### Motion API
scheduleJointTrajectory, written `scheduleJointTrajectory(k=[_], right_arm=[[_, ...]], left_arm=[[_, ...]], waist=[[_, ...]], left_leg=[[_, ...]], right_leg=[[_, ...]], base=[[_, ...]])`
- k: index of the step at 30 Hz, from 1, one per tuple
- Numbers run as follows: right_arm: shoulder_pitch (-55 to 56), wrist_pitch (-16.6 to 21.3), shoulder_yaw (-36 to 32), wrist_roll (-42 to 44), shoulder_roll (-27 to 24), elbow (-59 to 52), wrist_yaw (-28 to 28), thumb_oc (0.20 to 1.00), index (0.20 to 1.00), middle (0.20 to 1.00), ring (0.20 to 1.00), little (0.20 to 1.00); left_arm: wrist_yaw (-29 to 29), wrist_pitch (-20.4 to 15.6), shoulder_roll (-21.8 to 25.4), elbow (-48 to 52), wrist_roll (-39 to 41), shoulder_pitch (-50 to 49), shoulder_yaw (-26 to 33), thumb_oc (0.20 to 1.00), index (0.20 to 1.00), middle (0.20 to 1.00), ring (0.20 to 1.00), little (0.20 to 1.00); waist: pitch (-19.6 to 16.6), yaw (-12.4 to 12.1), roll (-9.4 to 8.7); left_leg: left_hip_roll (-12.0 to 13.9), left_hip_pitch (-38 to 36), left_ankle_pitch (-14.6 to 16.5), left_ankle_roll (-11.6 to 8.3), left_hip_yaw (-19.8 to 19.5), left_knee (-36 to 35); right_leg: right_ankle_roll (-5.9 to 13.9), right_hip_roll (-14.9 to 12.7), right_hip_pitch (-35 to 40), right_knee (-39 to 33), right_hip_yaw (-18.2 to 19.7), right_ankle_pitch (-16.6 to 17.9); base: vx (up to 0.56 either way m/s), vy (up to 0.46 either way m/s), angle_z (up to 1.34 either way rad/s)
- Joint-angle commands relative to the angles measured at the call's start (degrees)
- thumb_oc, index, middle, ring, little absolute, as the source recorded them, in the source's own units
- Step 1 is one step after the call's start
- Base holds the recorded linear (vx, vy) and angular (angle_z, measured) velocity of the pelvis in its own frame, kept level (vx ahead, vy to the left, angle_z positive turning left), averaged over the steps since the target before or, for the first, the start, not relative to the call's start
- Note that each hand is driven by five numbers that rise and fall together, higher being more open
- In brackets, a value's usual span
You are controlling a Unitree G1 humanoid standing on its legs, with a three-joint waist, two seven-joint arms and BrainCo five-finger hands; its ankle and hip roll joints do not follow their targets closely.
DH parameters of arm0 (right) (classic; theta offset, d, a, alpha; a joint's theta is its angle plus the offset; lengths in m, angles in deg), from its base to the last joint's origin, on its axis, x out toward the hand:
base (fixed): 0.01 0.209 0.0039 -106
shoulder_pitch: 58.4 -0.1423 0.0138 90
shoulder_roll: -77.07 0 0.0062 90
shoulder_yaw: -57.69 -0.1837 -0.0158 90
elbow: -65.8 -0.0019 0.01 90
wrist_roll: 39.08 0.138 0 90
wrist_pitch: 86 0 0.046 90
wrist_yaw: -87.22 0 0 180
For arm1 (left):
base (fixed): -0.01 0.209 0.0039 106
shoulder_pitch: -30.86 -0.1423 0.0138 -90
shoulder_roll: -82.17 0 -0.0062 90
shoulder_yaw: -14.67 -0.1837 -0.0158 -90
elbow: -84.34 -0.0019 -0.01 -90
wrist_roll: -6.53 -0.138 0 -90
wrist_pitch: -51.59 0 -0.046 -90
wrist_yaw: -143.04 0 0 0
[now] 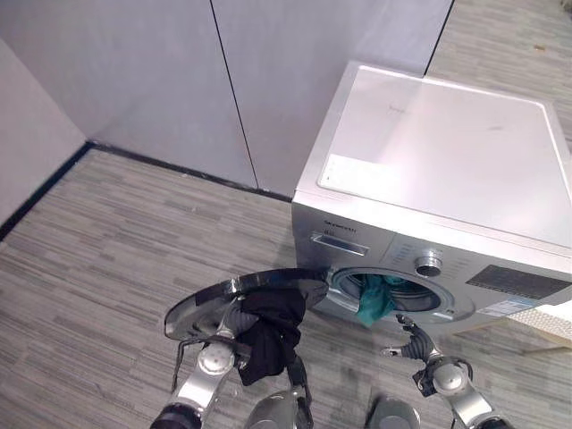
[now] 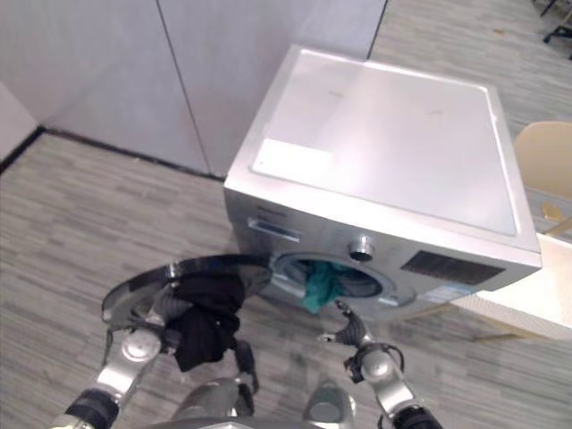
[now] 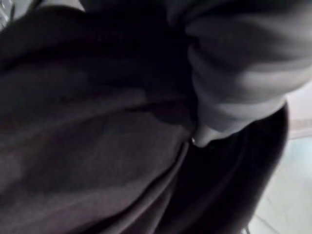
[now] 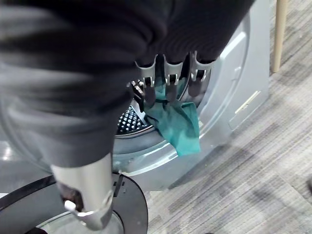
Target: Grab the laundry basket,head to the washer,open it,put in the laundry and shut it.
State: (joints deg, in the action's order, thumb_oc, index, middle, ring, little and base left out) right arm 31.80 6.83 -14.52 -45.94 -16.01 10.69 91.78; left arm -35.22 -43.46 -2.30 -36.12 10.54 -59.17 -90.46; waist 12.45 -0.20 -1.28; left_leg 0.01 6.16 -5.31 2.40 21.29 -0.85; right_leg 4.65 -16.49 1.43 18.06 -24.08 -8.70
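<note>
The silver front-loading washer (image 1: 429,152) stands with its round glass door (image 1: 198,311) swung open to the left. A teal cloth (image 1: 375,299) hangs half out of the drum opening (image 4: 127,122). My left hand (image 1: 234,320) is just in front of the open door, its fingers curled into a black garment (image 1: 270,338) that dangles below it; dark fabric (image 3: 97,136) covers the left wrist view. My right hand (image 1: 413,344) hovers low before the opening, fingers (image 4: 168,83) straight and relaxed, their dark tips right at the teal cloth (image 4: 178,126).
Grey wall panels (image 1: 179,71) rise behind and left of the washer. A beige chair (image 2: 547,161) and a white laundry basket (image 2: 527,304) sit to the washer's right. Striped grey flooring (image 1: 98,259) stretches to the left.
</note>
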Motion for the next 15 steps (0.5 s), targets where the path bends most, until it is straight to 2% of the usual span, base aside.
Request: scheduleJointTrajectory(k=[1, 2, 4, 5, 7, 8, 10, 11, 15], right_arm=[[-1.09, 1.67, -2.21, -1.46, -3.75, 0.32, 0.0, 1.0, 1.0, 1.0, 1.0, 1.0], [-0.23, 1.6, -2.83, -1.41, -4.71, 0.02, 0.43, 1.0, 1.0, 1.0, 1.0, 1.0], [-0.07, 1.42, -3.46, -0.95, -5.67, 0.17, 0.8, 1.0, 1.0, 1.0, 1.0, 1.0], [-0.53, 1.27, -3.82, -0.43, -6.07, 0.8, 1.23, 1.0, 1.0, 1.0, 1.0, 1.0], [-0.68, 1.57, -4.39, 0.72, -6.08, 1.9, 1.81, 1.0, 1.0, 1.0, 1.0, 1.0], [-1.33, 1.61, -4.44, 1.16, -6.35, 3.01, 2.39, 1.0, 1.0, 1.0, 1.0, 1.0], [-1.65, 1.62, -4.41, 1.34, -6.48, 3.34, 2.49, 1.0, 1.0, 1.0, 1.0, 1.0], [-3.43, 1.85, -4.0, 2.86, -6.58, 3.87, 3.66, 1.0, 1.0, 1.0, 1.0, 1.0], [-5.24, 2.06, -3.14, 4.31, -6.45, 3.41, 5.1, 1.0, 1.0, 1.0, 1.0, 1.0]], left_arm=[[0.43, -3.44, 0.12, 1.67, 1.93, 0.01, 1.41, 0.2, 0.2, 0.2, 0.2, 0.2], [0.69, -3.17, -0.75, 1.54, 2.28, -0.29, 1.58, 0.2, 0.2, 0.2, 0.2, 0.2], [1.27, -3.18, -1.54, 1.36, 3.33, 0.03, 1.53, 0.2, 0.2, 0.2, 0.2, 0.2], [1.85, -3.27, -2.32, 1.07, 3.98, 0.71, 1.07, 0.2, 0.2, 0.2, 0.2, 0.2], [2.53, -3.66, -2.85, 1.08, 4.73, 1.53, 0.65, 0.2, 0.2, 0.2, 0.2, 0.2], [3.43, -3.85, -3.35, 1.36, 5.74, 2.18, 0.49, 0.2, 0.2, 0.2, 0.2, 0.2], [3.8, -3.96, -3.34, 1.49, 5.92, 2.48, 0.51, 0.2, 0.2, 0.2, 0.2, 0.2], [6.03, -4.73, -3.21, 1.15, 6.56, 5.73, -0.35, 0.2, 0.2, 0.2, 0.2, 0.2], [9.25, -5.62, -2.33, -0.48, 6.33, 11.28, -0.93, 0.2, 0.2, 0.2, 0.2, 0.2]], waist=[[-1.37, -1.46, -1.45], [-0.56, -0.85, -1.04], [0.7, -0.39, -0.55], [1.61, -0.43, -0.35], [2.19, -0.4, -0.09], [3.39, -0.26, 0.76], [3.99, -0.1, 1.07], [7.74, 0.67, 1.17], [10.08, 1.81, 0.44]], left_leg=[[9.37, -2.68, 5.56, -6.64, -3.16, 6.3], [10.78, -2.49, 5.44, -7.25, -3.13, 8.28], [11.12, -1.3, 4.15, -6.87, -4.24, 9.97], [8.71, 0.09, 5.02, -6.42, -9.24, 10.92], [5.01, 1.86, 5.8, -6.06, -13.75, 10.29], [3.74, 2.4, 6.11, -5.91, -15.85, 9.45], [3.55, 2.46, 6.28, -5.68, -16.45, 9.04], [3.78, 6.6, 6.7, -5.4, -15.98, 12.42], [4.73, 14.14, 8.57, -3.96, -13.41, 18.77]], right_leg=[[1.12, 9.45, 0.64, -14.97, 7.95, 2.28], [0.22, 10.59, 1.86, -16.5, 8.48, 1.88], [-0.97, 11.17, 1.24, -16.04, 9.24, 2.19], [-1.41, 11.57, 0.77, -15.62, 10.82, 1.93], [-1.33, 12.28, -0.21, -15.04, 12.9, 1.92], [-1.27, 13.17, -2.09, -13.24, 15.5, 1.77], [-1.21, 13.55, -3.29, -12.46, 16.67, 1.7], [-1.52, 13.77, -10.41, -6.93, 18.81, 1.79], [-2.13, 13.18, -20.87, 1.84, 20.48, 1.08]], base=[[-0.04, -0.431, -0.6], [-0.03, -0.285, -0.38], [-0.13, -0.152, -0.24], [-0.15, -0.081, -0.33], [-0.06, -0.024, -0.58], [-0.09, 0.052, -0.69], [-0.18, 0.076, -0.64], [-0.32, 0.092, -1.04], [-0.19, 0.067, -0.65]])
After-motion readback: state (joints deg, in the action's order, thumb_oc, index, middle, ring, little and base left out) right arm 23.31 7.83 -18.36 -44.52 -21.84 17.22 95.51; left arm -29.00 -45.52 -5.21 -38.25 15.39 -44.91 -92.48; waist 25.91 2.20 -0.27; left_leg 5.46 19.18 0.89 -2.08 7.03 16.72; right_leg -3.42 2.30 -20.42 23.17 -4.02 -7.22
